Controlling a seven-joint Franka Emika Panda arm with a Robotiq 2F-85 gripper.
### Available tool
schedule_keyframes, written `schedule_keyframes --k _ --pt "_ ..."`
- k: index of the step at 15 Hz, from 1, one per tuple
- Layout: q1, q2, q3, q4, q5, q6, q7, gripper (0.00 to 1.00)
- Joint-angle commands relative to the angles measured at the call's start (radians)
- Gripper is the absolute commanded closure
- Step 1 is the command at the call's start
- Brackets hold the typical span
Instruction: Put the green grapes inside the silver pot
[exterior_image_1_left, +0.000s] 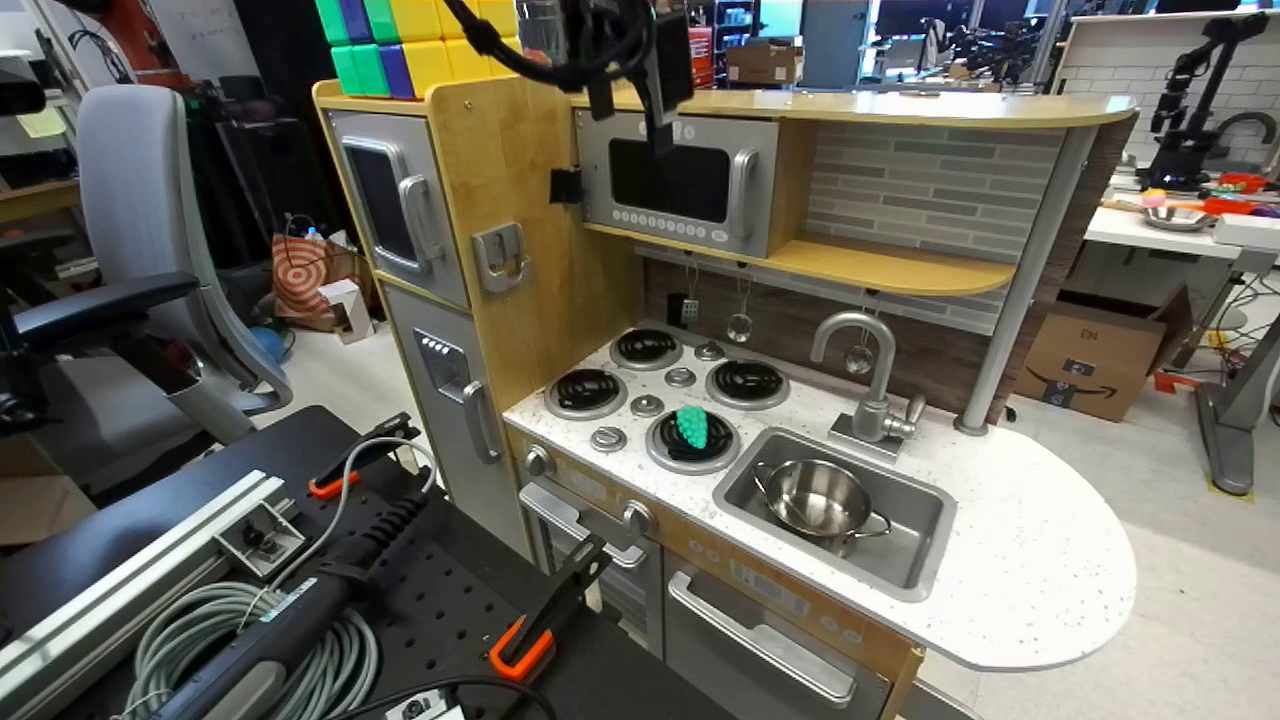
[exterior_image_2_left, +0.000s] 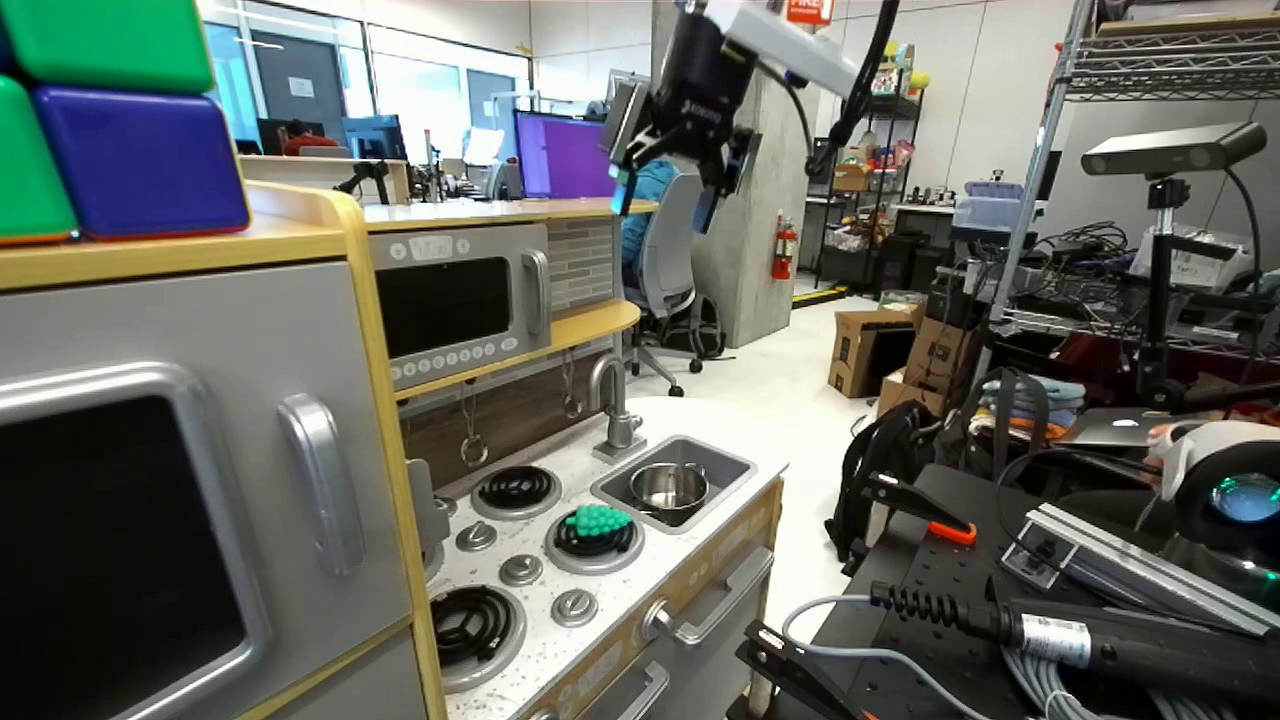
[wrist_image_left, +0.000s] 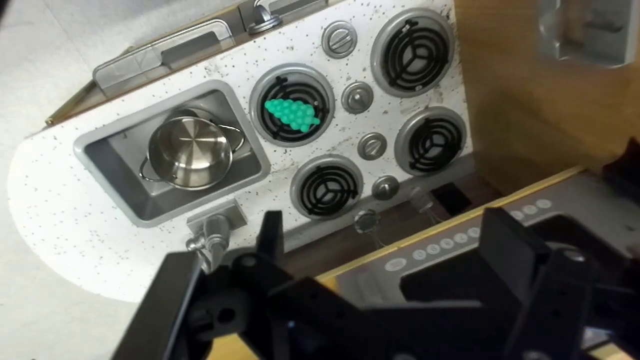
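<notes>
Lumpy green grapes (wrist_image_left: 293, 114) on black coil burner (wrist_image_left: 294, 90); round silver metal pot (wrist_image_left: 191, 152) seems upright in grey sink (exterior_image_1_left: 910, 538). Black gripper (exterior_image_2_left: 664, 205): fingers apart.

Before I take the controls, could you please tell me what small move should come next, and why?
Probably shift the open gripper towards the green grapes before lowering: they lie on a burner, not in the silver pot, and in the wrist view the microwave, not the grapes, shows between the fingers.

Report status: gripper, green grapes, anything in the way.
Gripper open, holding nothing. Green grapes on burner, silver pot in sink. Faucet beside sink, possibly in the way.
</notes>
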Motion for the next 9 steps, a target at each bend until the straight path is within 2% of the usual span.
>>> schedule_keyframes --k 1,3,5,6,9 --pt "-0.014 0.048 0.006 0.034 -0.017 -0.021 0.038 0.0" --pt "-0.018 0.118 -0.001 0.091 -0.043 -0.058 0.085 0.0" --pt "-0.018 0.134 -0.003 0.113 -0.044 -0.069 0.097 0.0" --pt "-0.019 0.125 -0.01 0.106 -0.134 -0.097 0.024 0.0" --pt "-0.031 0.143 -0.015 0.114 -0.195 -0.145 -0.095 0.0"
